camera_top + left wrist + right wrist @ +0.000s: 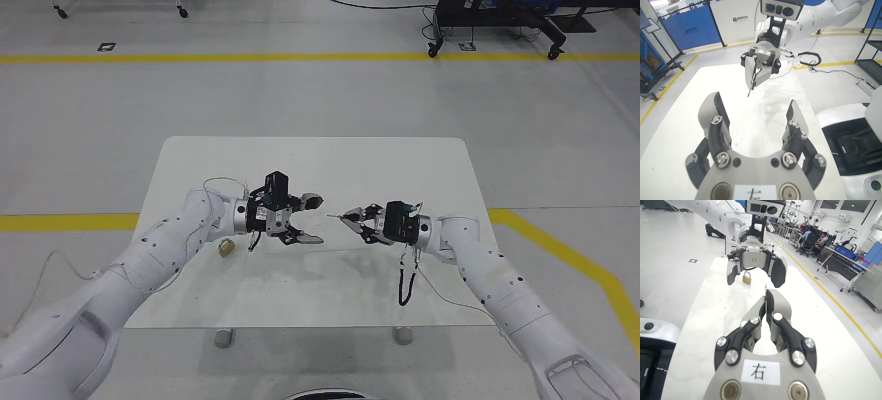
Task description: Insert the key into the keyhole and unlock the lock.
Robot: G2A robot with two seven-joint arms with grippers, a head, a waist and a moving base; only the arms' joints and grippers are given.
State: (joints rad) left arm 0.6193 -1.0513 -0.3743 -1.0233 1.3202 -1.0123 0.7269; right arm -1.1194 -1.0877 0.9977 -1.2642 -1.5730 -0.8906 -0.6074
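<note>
Both aloft over table [300,160], tip to tip: left tool [755,99] agape, right tool [766,293] tight on key [750,90].

Bright, even light poured down from overhead, and in the top view the white table [400,165] came up nearly as pale as the floor [320,95] around it. Shadows were soft and thin everywhere; the lock [746,277] threw just a small faint one at its base. In the left wrist view the table's surface carried a mottled sheen, ceiling light bouncing back. Windows [848,204] far across the hall looked dark in the right wrist view. Both wrist views bent hard toward their edges, with the yellow floor lines [837,302] curving away.
</note>
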